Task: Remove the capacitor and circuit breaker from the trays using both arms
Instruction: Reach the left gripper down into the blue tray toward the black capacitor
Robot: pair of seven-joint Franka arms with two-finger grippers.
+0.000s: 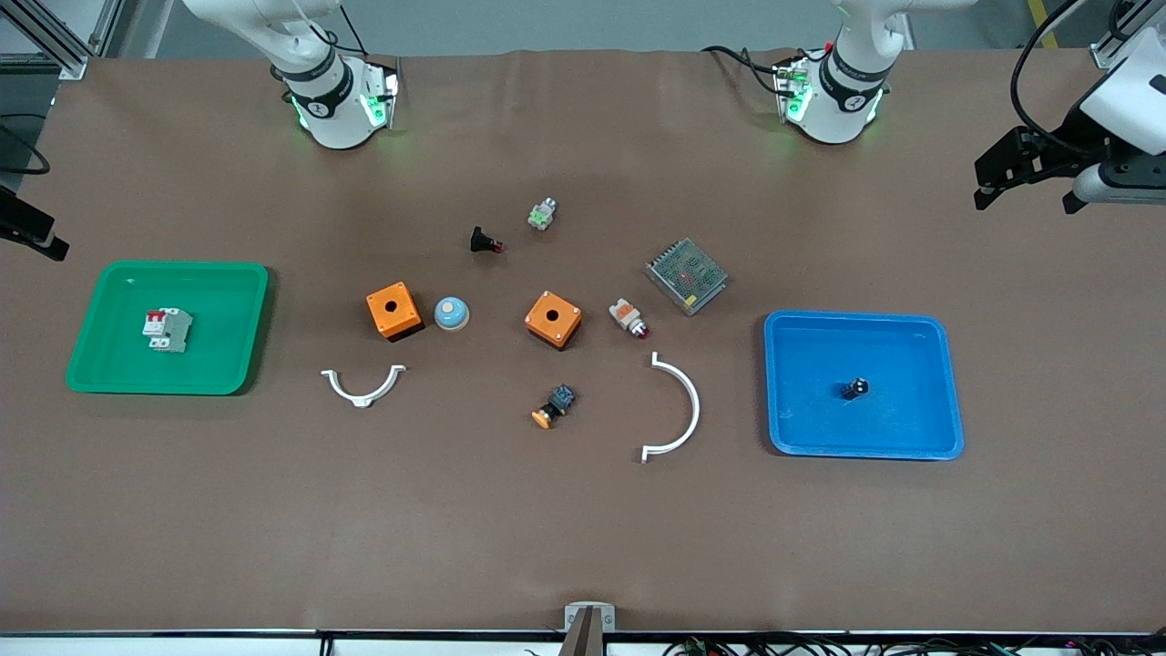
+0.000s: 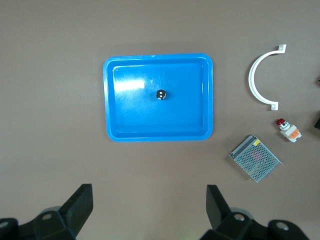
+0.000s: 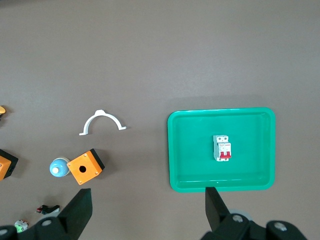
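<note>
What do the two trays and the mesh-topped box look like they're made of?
Green tray: probably molded plastic, glossy; uniform color, rounded rim. It holds the breaker.
Blue tray: same look, with a bright glare patch in the left wrist view. It holds the capacitor.
Mesh-topped box: likely sheet metal, dull silver; perforated cover, sharp folded edges.

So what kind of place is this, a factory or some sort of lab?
Probably a robotics lab sorting bench. Electrical parts lie on one table: a breaker in a green tray, a capacitor in a blue tray, orange boxes. The left gripper and right gripper hang open above.
</note>
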